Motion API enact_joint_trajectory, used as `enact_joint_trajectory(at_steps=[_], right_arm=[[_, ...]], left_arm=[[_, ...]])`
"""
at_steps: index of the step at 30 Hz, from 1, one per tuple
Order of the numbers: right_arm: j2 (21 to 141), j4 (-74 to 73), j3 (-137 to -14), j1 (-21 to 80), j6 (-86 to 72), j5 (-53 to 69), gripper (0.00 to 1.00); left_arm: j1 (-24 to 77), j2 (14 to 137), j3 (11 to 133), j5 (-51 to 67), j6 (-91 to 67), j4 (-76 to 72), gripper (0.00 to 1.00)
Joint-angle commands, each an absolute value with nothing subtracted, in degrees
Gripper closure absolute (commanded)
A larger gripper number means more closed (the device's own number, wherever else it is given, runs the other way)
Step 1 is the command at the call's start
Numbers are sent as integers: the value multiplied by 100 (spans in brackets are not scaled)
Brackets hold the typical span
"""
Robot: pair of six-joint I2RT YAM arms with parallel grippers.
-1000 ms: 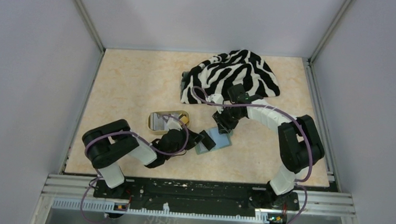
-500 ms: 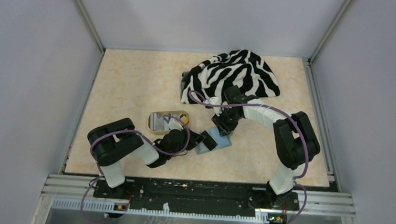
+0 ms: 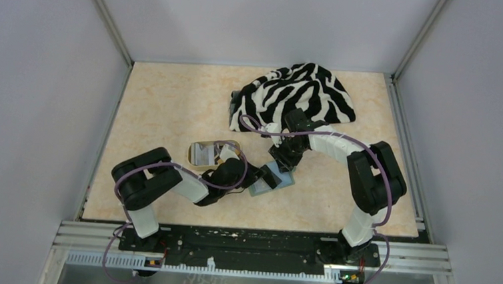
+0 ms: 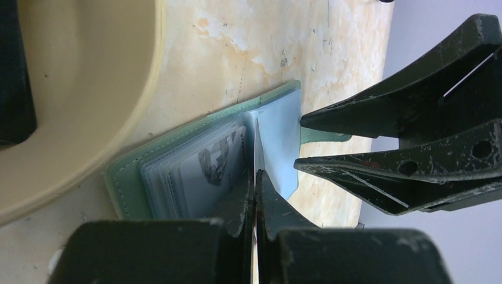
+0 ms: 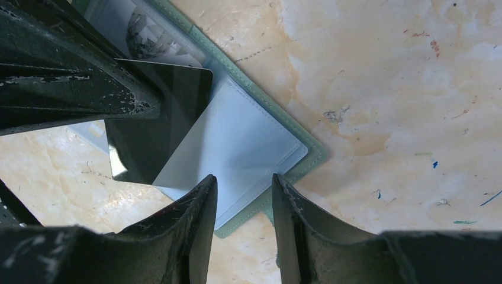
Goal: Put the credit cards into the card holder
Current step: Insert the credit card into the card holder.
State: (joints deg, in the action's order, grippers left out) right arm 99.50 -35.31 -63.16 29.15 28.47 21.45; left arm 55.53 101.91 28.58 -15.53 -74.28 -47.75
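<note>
The left pincer (image 4: pixel 256 177) is pressed together on a dark credit card (image 5: pixel 157 127), which is held edge-on with its long axis running straight ahead. Its leading end meets the open card holder (image 5: pixel 314 155). The holder lies flat on the tabletop (image 5: pixel 385 89), crosswise to the card, with the right pincer (image 5: pixel 244 183) partly spread at its far rim.

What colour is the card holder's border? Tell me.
Card holder border: sage green, clearest from the right wrist.

The surface (image 3: pixel 164 102) I work over is a pale, marbled beige board. Toward its far edge lies a crumpled zebra-striped cloth (image 3: pixel 299 95). Nearer the middle sits a tan oval tray (image 3: pixel 190 155), and just beside it on the right the card holder (image 3: pixel 284 180) lies open and flat, apart from the cloth.
</note>
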Motion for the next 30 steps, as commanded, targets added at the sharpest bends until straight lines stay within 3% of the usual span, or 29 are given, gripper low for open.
enact_joint_trajectory(at_steps=[1,20,30], right_arm=[[9870,-3487,-6601,2979,2891,2150,61],[9896,-3449,-6579,2980,2861,2084,61],[9906,-3419,-6566,2980,2821,2022,61]], left_arm=[[5588,10013,3082,-1576,-7602,-3492,100],[5585,9856,3392,-1461,-7706,-2746,100],[5573,9699,3246,-1590,-7441,-3051,100]])
